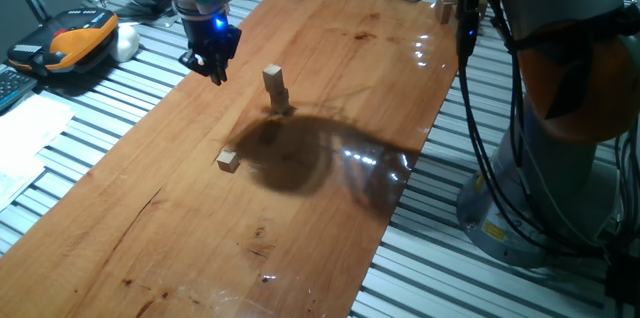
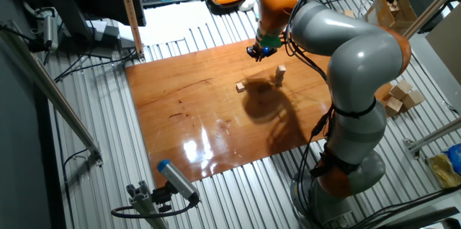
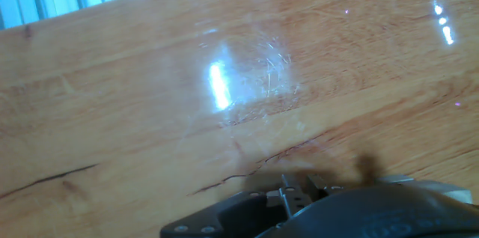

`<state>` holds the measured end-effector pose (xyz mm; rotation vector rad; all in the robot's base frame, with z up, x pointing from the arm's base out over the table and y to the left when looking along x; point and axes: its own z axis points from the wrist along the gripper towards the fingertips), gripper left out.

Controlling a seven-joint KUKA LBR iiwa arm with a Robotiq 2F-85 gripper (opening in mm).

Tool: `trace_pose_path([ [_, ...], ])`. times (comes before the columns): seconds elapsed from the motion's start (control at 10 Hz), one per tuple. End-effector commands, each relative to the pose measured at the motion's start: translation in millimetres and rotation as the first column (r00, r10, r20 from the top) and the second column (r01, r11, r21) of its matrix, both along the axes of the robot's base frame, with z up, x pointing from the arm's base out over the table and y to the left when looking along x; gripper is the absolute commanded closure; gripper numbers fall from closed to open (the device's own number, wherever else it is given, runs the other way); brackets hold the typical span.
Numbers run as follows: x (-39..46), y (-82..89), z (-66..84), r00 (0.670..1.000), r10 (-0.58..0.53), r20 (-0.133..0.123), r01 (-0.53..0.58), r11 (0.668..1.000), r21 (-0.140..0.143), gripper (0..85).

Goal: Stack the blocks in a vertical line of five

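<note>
The gripper (image 1: 214,65) hangs above the wooden board (image 1: 300,208) near its far left edge; its fingers are closed. A short leaning stack of blocks (image 1: 276,90) stands mid-board. One loose block (image 1: 229,161) lies nearer the front, toward the left edge.

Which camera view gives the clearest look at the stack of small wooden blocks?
One fixed view: the stack stands close and unobstructed on the board. The other fixed view shows it tiny and distant. The hand view misses it.
</note>
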<state>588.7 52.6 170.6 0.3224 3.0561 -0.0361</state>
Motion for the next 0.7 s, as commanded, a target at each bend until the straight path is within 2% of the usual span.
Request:
trace_pose_path([
  [0.0, 0.0, 0.0, -0.2, 0.999, 0.033, -0.010, -0.033, 0.999, 0.019, 85.0],
  [0.1, 0.0, 0.0, -0.2, 0.996, 0.086, -0.014, -0.085, 0.996, 0.026, 85.0],
  [0.3, 0.0, 0.0, -0.2, 0.986, 0.167, -0.023, -0.164, 0.981, 0.098, 85.0],
  [0.4, 0.0, 0.0, -0.2, 0.986, 0.164, -0.013, -0.162, 0.982, 0.092, 85.0],
  [0.5, 0.0, 0.0, -0.2, 0.990, 0.138, -0.034, -0.135, 0.988, 0.080, 85.0],
  [0.6, 0.0, 0.0, -0.2, 0.991, 0.126, -0.049, -0.121, 0.989, 0.088, 85.0],
])
